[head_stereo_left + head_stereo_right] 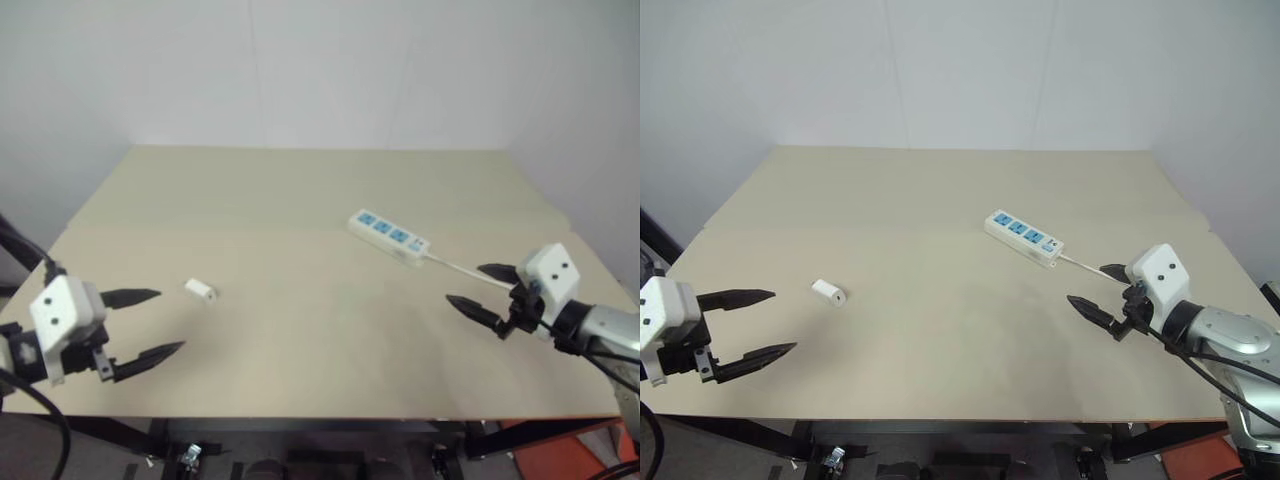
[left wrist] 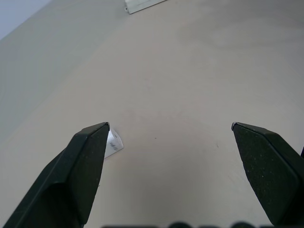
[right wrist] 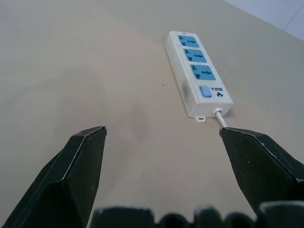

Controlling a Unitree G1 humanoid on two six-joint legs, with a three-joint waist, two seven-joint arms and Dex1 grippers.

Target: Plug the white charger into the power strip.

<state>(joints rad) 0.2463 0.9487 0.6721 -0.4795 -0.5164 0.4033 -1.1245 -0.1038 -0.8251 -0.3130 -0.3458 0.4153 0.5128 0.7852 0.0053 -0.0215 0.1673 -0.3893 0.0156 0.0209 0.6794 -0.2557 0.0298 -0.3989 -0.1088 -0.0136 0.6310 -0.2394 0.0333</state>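
Two grippers hover low over the near edge of a beige table (image 1: 300,190), both with black fingers spread wide and nothing between them. At the near left, the left gripper (image 1: 142,322) points toward the table's middle; the white charger (image 1: 200,291) lies on its side just beyond its fingertips, apart from them. In the left wrist view the charger (image 2: 114,143) peeks out beside one finger (image 2: 88,161). At the near right, the right gripper (image 1: 478,289) points toward the left, its far finger above the thin white cable (image 1: 455,264). Farther back, right of centre, the power strip (image 1: 389,235) lies flat and slanted, three blue sockets facing up, its switch at the end nearest the right gripper, where the cable leaves it. Charger and strip are well apart. White walls (image 1: 320,70) rise at the far side.
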